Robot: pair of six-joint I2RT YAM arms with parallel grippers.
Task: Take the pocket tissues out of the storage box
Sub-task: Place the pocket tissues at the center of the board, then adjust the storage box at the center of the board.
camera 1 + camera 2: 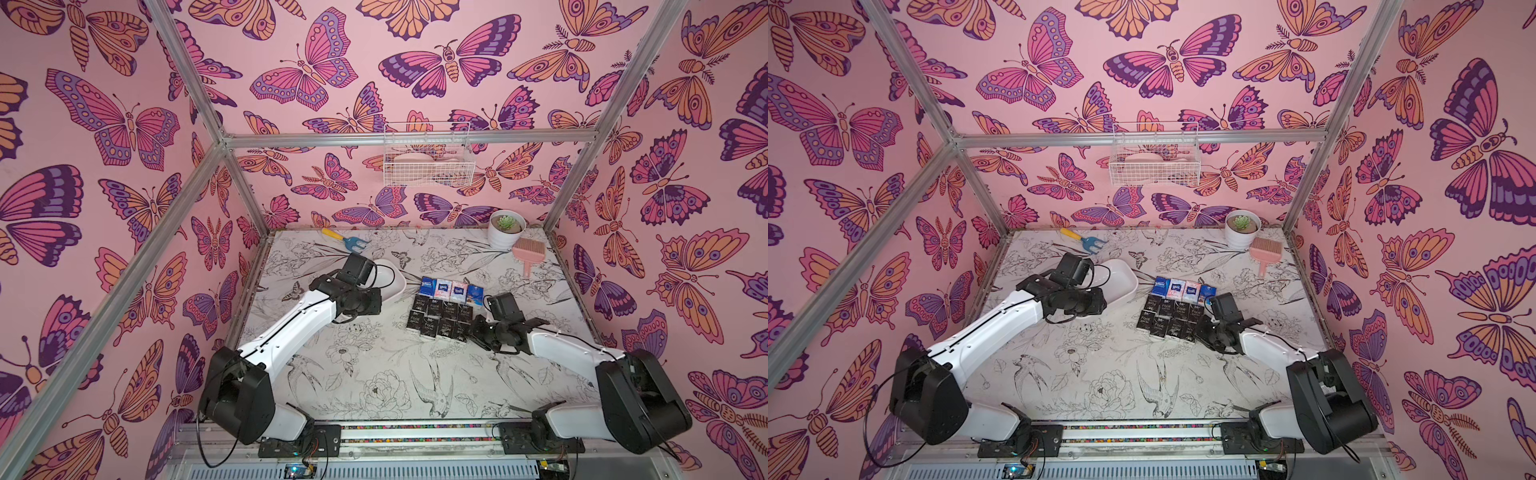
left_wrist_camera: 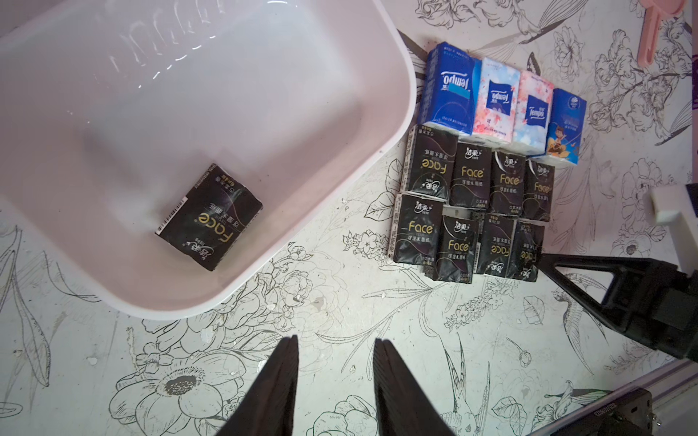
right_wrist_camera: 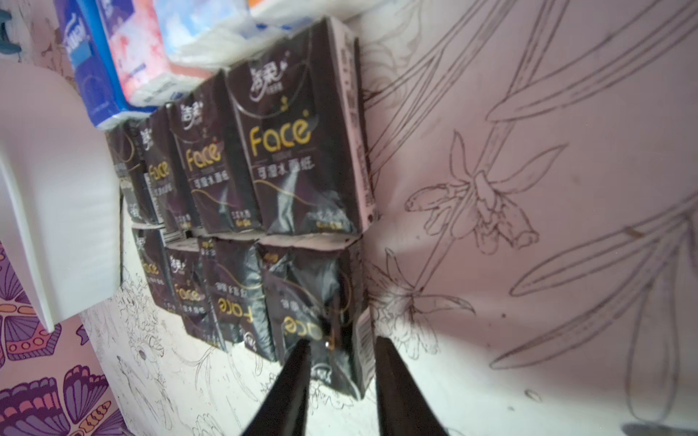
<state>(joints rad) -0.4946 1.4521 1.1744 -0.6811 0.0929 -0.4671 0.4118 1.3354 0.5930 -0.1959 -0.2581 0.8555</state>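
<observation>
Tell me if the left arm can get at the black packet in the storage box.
Probably yes: the left gripper hangs open near the storage box, and the black packet lies alone on its floor, uncovered; only the low wall stands between.

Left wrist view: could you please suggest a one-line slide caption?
One black packet lies in the storage box; eight others sit in rows on the table.
</observation>
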